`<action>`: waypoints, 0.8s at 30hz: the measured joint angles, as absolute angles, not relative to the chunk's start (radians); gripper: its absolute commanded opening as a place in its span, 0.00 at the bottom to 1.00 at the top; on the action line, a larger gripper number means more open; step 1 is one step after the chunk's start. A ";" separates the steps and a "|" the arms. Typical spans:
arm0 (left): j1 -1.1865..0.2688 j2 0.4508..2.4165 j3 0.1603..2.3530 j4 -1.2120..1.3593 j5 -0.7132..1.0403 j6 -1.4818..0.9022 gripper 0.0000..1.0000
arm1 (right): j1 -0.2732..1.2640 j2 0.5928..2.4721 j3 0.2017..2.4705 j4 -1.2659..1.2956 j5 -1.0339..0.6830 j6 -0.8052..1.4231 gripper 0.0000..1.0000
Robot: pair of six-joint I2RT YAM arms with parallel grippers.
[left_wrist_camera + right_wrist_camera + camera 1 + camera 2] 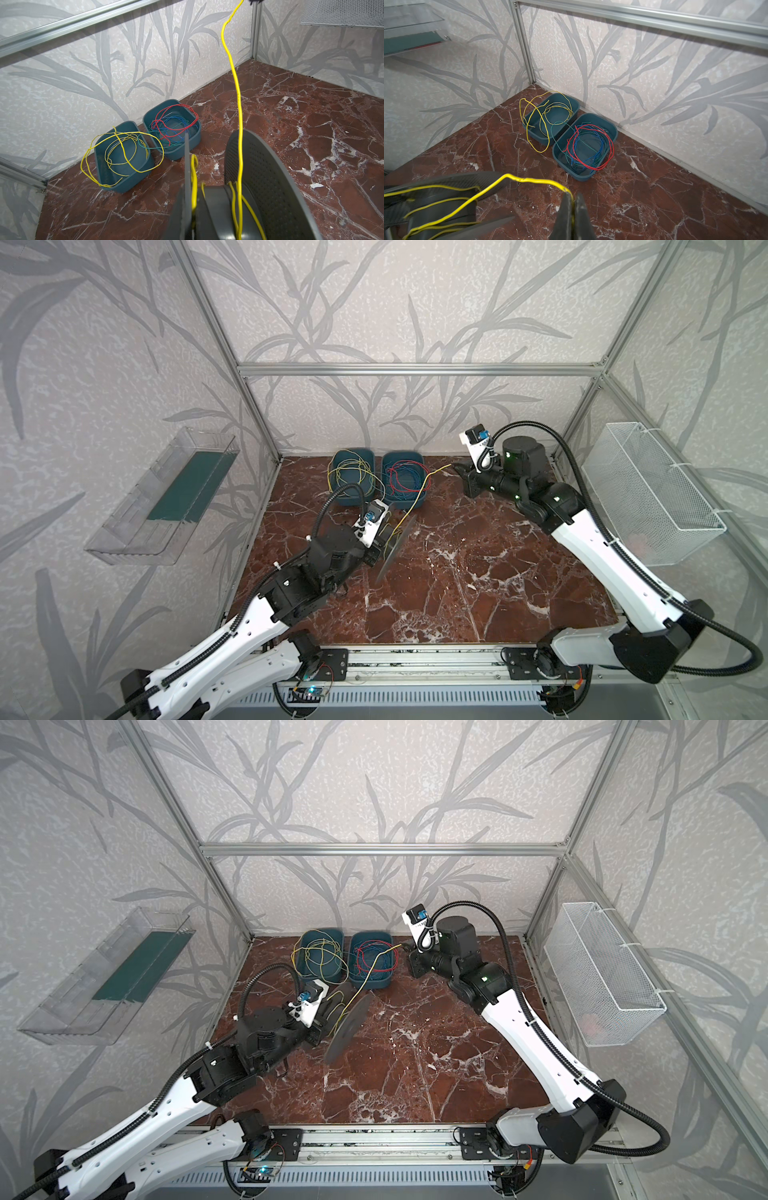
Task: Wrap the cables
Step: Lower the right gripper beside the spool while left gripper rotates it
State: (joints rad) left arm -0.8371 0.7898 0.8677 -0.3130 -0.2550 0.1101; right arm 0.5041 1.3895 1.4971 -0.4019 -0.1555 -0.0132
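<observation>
- The left end effector (377, 551) sits low over the table (478, 572) on the left side. Its fingers are hidden behind the wrist camera, but it reads as closed on the grey perforated spool (397, 547), which stands tilted at its tip.
- A few turns of yellow already lie round the spool's hub (214, 203), so the step in hand looks like winding, not picking up.
- The left teal bin (135, 178) stands by the back wall, with loose yellow loops (133, 132) spilling over its rim and not yet wound.
- The right teal bin (180, 152) stands just beside it and holds red, blue and green wires (598, 169), which look untouched.
- The yellow cable (419, 493) being wrapped runs up from the hub, between the flanges and across the right bin to the far-right arm. It is fairly straight, with little slack.
- The right end effector (572, 216) is raised near the back wall. Its fingers are pressed together on that cable close to its free end.
- Next move, as I judge it: lay the remaining stretch onto the hub. Either the spool turns or the right arm circles it.
- The cable needs light tension and must stay between the flanges.
- The pinch should be let go only once the tail lies close to the hub.
- The risk is the thin wire slipping over a flange edge or springing loose.
</observation>
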 measured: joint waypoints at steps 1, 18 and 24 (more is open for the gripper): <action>-0.837 0.782 0.868 -0.317 -0.250 0.110 0.00 | 0.487 1.408 1.497 -0.396 -0.174 -0.005 0.00; -0.817 0.796 0.934 -0.274 -0.181 0.066 0.00 | 0.417 1.557 1.249 -0.133 -0.281 0.126 0.00; -0.711 0.881 1.011 -0.224 -0.101 -0.010 0.00 | 0.419 1.558 1.144 -0.006 -0.281 0.181 0.00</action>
